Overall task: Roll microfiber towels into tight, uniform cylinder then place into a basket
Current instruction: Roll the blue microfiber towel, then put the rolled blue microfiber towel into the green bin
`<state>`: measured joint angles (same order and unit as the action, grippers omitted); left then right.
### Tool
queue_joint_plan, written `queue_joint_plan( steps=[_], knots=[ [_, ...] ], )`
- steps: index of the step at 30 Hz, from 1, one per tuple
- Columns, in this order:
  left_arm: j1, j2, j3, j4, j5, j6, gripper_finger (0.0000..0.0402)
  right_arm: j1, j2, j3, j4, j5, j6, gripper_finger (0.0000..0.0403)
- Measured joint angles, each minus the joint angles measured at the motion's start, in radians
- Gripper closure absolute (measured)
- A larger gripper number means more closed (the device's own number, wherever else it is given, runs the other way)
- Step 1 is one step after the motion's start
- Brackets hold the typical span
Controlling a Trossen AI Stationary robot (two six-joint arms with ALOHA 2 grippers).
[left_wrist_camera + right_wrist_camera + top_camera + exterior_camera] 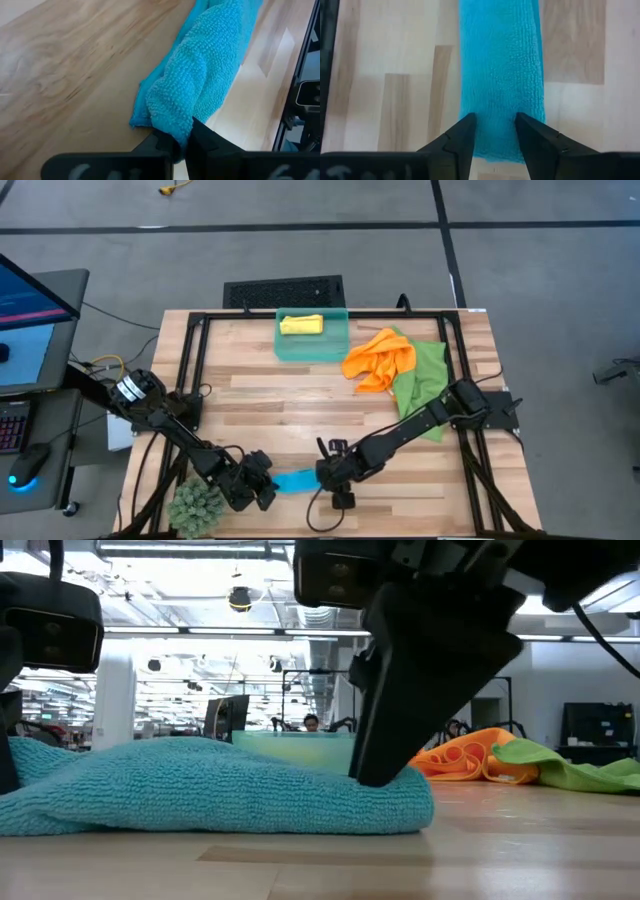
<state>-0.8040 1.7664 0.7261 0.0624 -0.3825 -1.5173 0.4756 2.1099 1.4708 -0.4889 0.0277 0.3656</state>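
Note:
A blue microfiber towel (295, 480), rolled into a loose sausage, lies on the wooden table near its front edge, between my two grippers. My left gripper (262, 488) is shut on the roll's left end. At the roll's right end, my right gripper (335, 477) comes down from above and is part open over the cloth. The teal basket (338, 348) stands at the table's far side with a yellow rolled towel (301, 325) inside. An orange towel (380, 360) lies crumpled on a green towel (425, 380) to the basket's right. My left gripper pinches the roll's left end (172, 127) between its two fingers, slanting down along the roll. That end bunches up at the fingers, and the rest lies on the table. My right gripper's fingers (465, 135) point down onto the roll's right end. The open gap between them is narrower than the roll. They lie across the roll, which rests on the table (330, 805).
A green fuzzy ball-shaped thing (195, 505) sits at the near left corner beside my left arm. A black grated rectangle (283, 292) lies beyond the table's far edge. Bare wood (260, 400) stretches between the blue roll and the basket.

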Motion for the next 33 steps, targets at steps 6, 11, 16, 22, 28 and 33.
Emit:
queue_joint_plan(
  steps=[6, 11, 16, 22, 28, 33],
  knots=[
    [0.001, 0.000, 0.000, 0.000, 0.005, 0.000, 0.0396, 0.004, -0.028, 0.001, -0.081, 0.021, -0.014, 0.0232],
    [0.000, 0.001, -0.001, 0.004, 0.012, 0.000, 0.0396, 0.012, -0.082, 0.000, -0.142, 0.080, -0.074, 0.0233],
    [-0.001, 0.001, -0.001, 0.006, 0.015, 0.001, 0.0396, 0.033, -0.143, -0.028, -0.221, 0.193, -0.086, 0.0240],
    [-0.002, 0.002, -0.002, 0.011, 0.016, 0.001, 0.0396, 0.100, -0.203, -0.171, -0.224, 0.320, 0.038, 0.0251],
    [-0.002, 0.002, -0.002, 0.011, 0.016, 0.001, 0.0396, 0.159, -0.211, -0.268, -0.051, 0.319, 0.208, 0.0266],
    [-0.002, 0.002, -0.002, 0.014, 0.016, -0.003, 0.0396, 0.199, -0.211, -0.297, 0.195, 0.314, 0.272, 0.0271]
  ],
)
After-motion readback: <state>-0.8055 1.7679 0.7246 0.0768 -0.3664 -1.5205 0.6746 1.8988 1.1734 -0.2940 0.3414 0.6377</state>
